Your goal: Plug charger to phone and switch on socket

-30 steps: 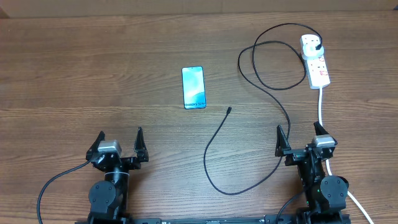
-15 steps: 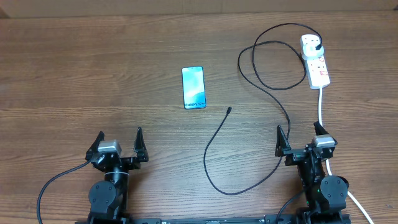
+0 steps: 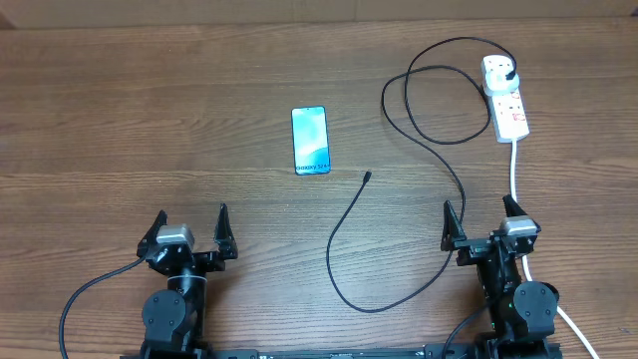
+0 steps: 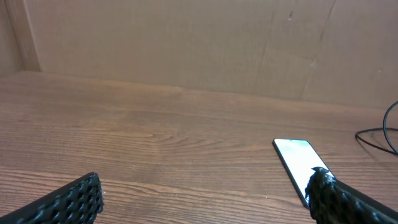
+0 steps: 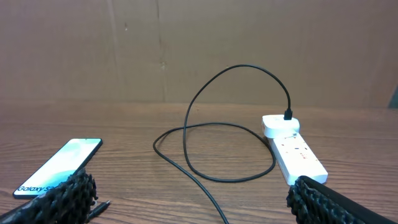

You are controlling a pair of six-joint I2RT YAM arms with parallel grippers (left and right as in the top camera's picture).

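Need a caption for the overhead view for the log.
Overhead: left gripper and right gripper open, empty; lit phone, charger tip loose beside it, far end plugged into socket.

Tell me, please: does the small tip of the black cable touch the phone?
Apart. The overhead view shows it plainly: the charger tip lies on the table, with a strip of bare wood between it and the phone.

My brown wood-grain worktop (image 3: 150, 120) carries a slim phone (image 3: 310, 140) with a lit light-blue screen, a long thin black charger cable (image 3: 375, 310) looping beside it, and a white oblong socket block (image 3: 506, 100) far to my right
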